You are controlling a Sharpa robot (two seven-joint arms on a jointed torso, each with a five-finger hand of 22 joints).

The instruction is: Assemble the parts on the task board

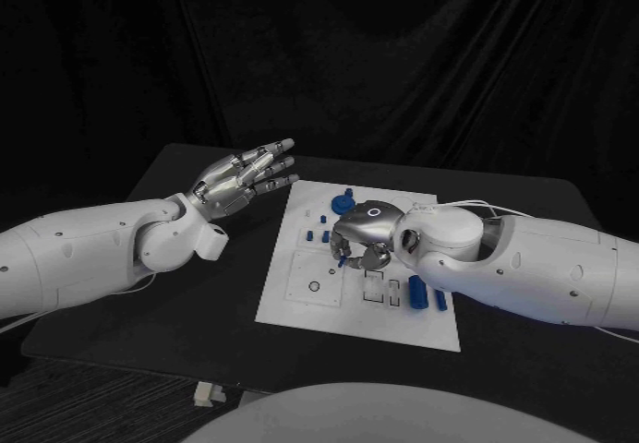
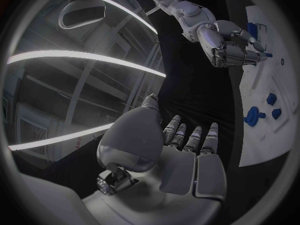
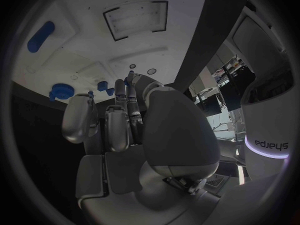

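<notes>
The white task board [image 1: 349,318] lies in the middle of the black table. My right hand [image 1: 362,235] hangs over its centre, fingers curled down, pinching a small blue part [image 1: 343,261] just above the board. In the left wrist view that part [image 2: 267,55] sticks out from the right hand's fingertips [image 2: 250,55]; the right wrist view shows the blue part [image 3: 130,75] between them. A round blue part [image 1: 343,198] and small blue pegs [image 1: 324,220] stand near the board's far edge. Two long blue parts [image 1: 418,291] lie by the right forearm. My left hand [image 1: 247,175] is raised, holding nothing, fingers spread, left of the board's far corner.
The board [image 3: 75,30] has rectangular recesses [image 3: 134,16] and a ring outline [image 1: 314,286] on its near half. Bare black table [image 1: 186,305] stretches left of the board. A small white object [image 1: 202,395] sits below the table's front edge. Dark curtain hangs behind.
</notes>
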